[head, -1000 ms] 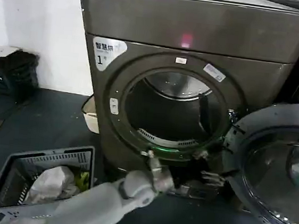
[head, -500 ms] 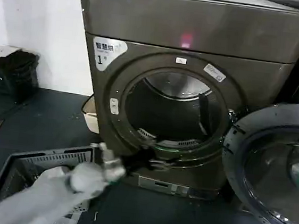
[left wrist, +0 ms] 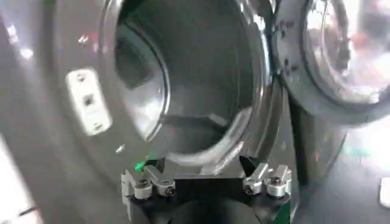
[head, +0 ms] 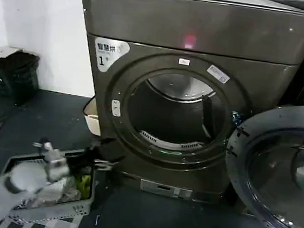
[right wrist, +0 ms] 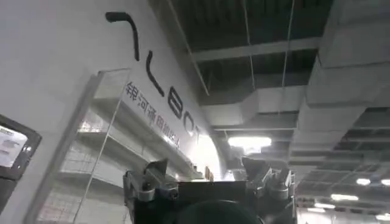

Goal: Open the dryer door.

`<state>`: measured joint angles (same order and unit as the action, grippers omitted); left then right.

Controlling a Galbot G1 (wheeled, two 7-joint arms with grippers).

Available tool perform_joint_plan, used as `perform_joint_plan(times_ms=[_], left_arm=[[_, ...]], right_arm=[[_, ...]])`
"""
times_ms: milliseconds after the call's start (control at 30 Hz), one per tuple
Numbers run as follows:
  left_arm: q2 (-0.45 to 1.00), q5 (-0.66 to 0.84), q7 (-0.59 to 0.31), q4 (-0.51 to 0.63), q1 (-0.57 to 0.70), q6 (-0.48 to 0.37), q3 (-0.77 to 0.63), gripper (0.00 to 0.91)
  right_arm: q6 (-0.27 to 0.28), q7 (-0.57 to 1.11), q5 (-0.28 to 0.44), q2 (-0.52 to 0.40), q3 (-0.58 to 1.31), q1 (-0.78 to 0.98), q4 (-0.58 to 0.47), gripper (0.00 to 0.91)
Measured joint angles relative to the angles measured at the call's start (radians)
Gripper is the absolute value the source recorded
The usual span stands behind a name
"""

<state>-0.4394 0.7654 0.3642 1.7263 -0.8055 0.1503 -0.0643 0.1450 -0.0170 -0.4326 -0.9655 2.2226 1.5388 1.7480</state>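
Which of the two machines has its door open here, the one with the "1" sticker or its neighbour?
The dryer with the "1" sticker: its dryer door hangs swung out on the right.

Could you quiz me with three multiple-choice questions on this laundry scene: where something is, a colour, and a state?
1. Where is the grey plastic laundry basket?
A. on the floor, left of the machine
B. inside the drum
C. on top of the machine

2. What colour is the small light on the bronze-grey dryer?
A. blue
B. red
C. white

3. How is the chrome-rimmed round dryer door?
A. shut
B. swung wide open
C. removed

Answers: A, it sits by the left claw; B, it glows red; B, the drum is exposed.
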Motion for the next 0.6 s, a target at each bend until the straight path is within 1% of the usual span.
perform_joint_plan(times_ms=[67,167,300,433,500,600], left_arm=[[0.040,-0.005,0.033,-0.020,-0.017,-0.029,0.025,0.907],[0.093,-0.070,0.106,-0.057,-0.023,-0.005,0.058,0.907],[0.162,-0.159,0.205,-0.118,-0.052,-0.002,0.103,0.907],[0.226,-0.251,0.300,-0.151,-0.051,0.001,0.133,0.907],[0.247,-0.310,0.357,-0.170,-0.045,0.022,0.146,0.907],[0.267,-0.351,0.402,-0.191,-0.046,0.028,0.156,0.907]], right_arm=[[-0.001,-0.001,0.004,0.000,-0.010,-0.014,-0.004,0.907],[-0.004,-0.003,0.017,0.005,-0.027,-0.039,-0.018,0.907],[-0.017,-0.006,0.026,0.011,-0.037,-0.057,-0.036,0.907],[-0.023,-0.007,0.034,0.015,-0.048,-0.070,-0.054,0.907],[-0.025,-0.011,0.037,0.015,-0.052,-0.074,-0.060,0.907],[-0.026,-0.013,0.039,0.015,-0.056,-0.076,-0.062,0.907]])
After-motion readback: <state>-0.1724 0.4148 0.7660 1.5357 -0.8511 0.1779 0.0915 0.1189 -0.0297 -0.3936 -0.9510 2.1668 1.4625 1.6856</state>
